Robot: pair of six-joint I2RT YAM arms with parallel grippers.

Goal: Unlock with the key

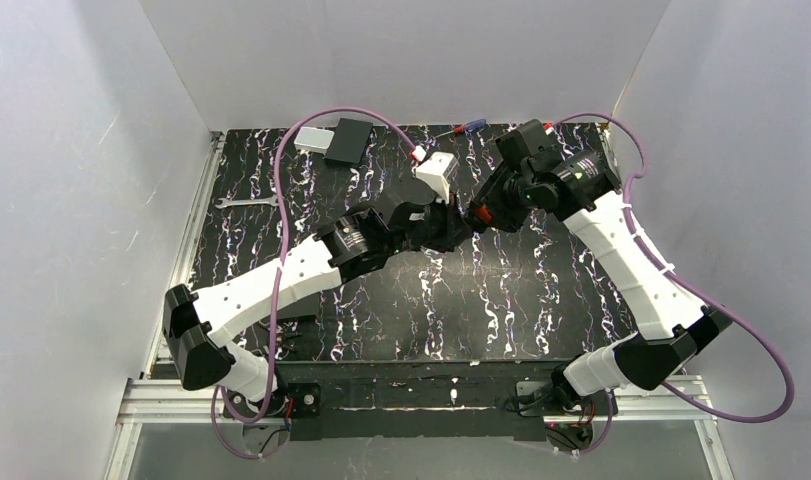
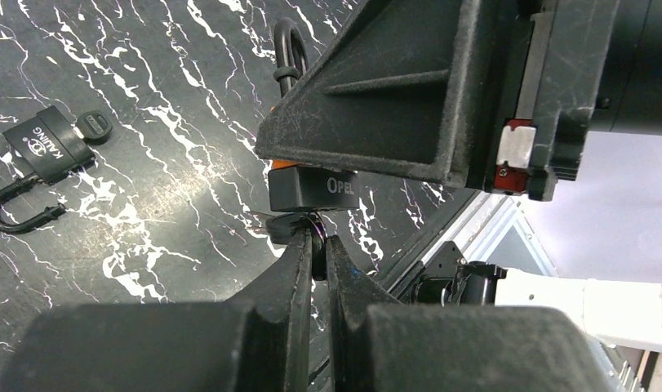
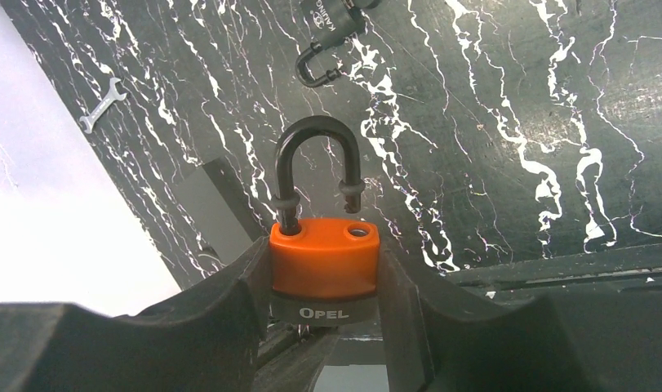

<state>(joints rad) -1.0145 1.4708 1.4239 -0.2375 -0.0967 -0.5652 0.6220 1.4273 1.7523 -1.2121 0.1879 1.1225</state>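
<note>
An orange padlock (image 3: 323, 261) with a dark base marked OPEL (image 2: 313, 186) is held off the table, my right gripper (image 3: 324, 245) shut on its two sides. Its black shackle (image 3: 317, 131) stands raised, one leg out of its hole. From below, my left gripper (image 2: 317, 241) is shut on the dark head of the key (image 2: 319, 256), which points up into the padlock's base; the blade is hidden. In the top view the two grippers meet nose to nose above mid-table, the left (image 1: 459, 228) and the right (image 1: 478, 215).
A second black padlock (image 2: 42, 143) lies on the marbled table with its shackle swung open and a key in it. A silver wrench (image 1: 246, 202) lies at the left. A black box (image 1: 349, 140) and a screwdriver (image 1: 461, 128) sit at the back edge.
</note>
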